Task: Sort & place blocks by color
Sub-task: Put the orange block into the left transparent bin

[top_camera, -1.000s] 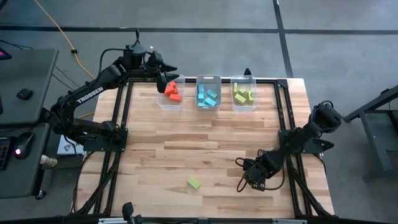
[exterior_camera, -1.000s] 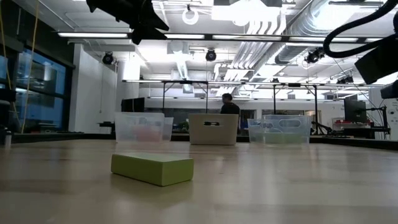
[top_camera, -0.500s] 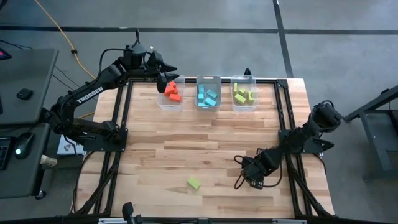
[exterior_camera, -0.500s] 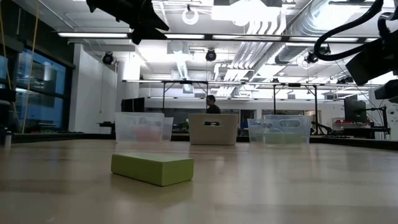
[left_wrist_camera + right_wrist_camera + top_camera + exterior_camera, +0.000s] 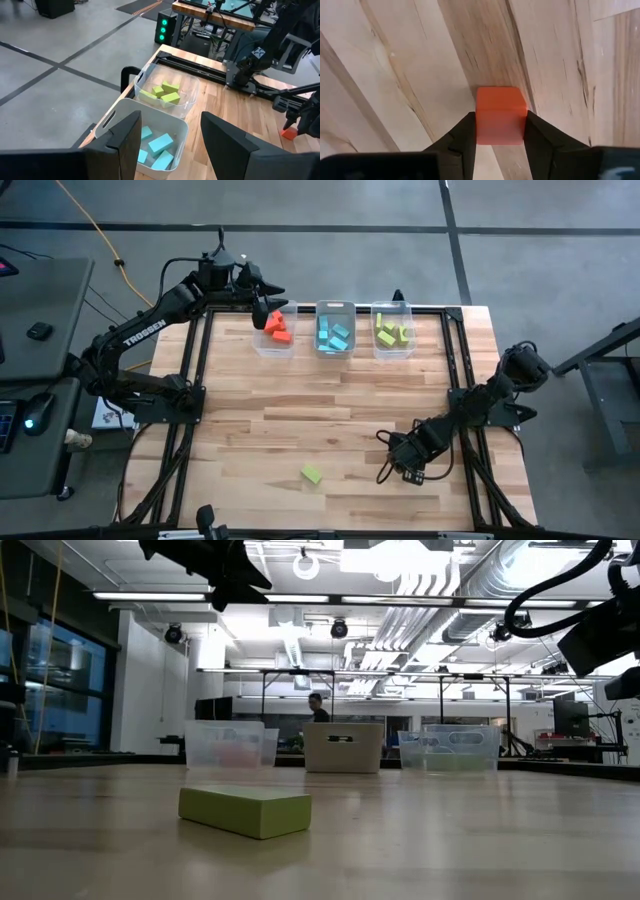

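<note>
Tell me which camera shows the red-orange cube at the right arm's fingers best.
The right wrist view: the red-orange cube fills the gap between the right gripper fingers. The left wrist view shows it small and distant; the high and low views don't show it.

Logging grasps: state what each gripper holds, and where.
Right gripper pinches a small red-orange cube by two opposite side faces. Left gripper, above the bins, holds nothing.
</note>
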`<state>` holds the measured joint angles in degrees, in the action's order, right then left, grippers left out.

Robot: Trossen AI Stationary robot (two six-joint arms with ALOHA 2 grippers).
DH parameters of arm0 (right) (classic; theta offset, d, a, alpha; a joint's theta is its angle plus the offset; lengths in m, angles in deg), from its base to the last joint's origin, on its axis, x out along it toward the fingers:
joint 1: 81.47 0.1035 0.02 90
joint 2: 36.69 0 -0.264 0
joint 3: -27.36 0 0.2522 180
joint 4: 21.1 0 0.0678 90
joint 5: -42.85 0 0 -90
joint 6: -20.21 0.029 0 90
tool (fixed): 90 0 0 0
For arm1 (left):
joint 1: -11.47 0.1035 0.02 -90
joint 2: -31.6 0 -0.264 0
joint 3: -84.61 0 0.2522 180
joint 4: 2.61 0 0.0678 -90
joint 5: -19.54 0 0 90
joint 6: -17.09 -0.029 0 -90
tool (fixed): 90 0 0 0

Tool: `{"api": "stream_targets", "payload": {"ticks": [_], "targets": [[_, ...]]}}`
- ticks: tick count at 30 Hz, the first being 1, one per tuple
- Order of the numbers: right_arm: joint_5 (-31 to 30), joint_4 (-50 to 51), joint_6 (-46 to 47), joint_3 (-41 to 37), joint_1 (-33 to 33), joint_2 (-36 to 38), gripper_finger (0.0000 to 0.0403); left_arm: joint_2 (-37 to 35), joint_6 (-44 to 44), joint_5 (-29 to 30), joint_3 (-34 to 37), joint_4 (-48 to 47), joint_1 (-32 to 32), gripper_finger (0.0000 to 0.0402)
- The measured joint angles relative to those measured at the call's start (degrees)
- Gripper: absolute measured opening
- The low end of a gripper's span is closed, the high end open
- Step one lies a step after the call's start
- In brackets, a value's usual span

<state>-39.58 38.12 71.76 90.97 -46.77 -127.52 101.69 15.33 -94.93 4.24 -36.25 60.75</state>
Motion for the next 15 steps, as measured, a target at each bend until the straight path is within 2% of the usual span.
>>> {"api": "stream_targets", "payload": {"ticks": [8, 15], "targets": [[-0.5, -0.3, 0.9, 0.0, -2.3, 2.7, 0.0109, 0.0, -0.2, 0.0, 0.0, 0.0, 0.0, 0.0181], [-4.5, -2.5, 2.6, -0.1, -8.8, 9.5, 0.0109, 0.0, -1.9, 0.0, 0.0, 0.0, 0.0, 0.0181]]}}
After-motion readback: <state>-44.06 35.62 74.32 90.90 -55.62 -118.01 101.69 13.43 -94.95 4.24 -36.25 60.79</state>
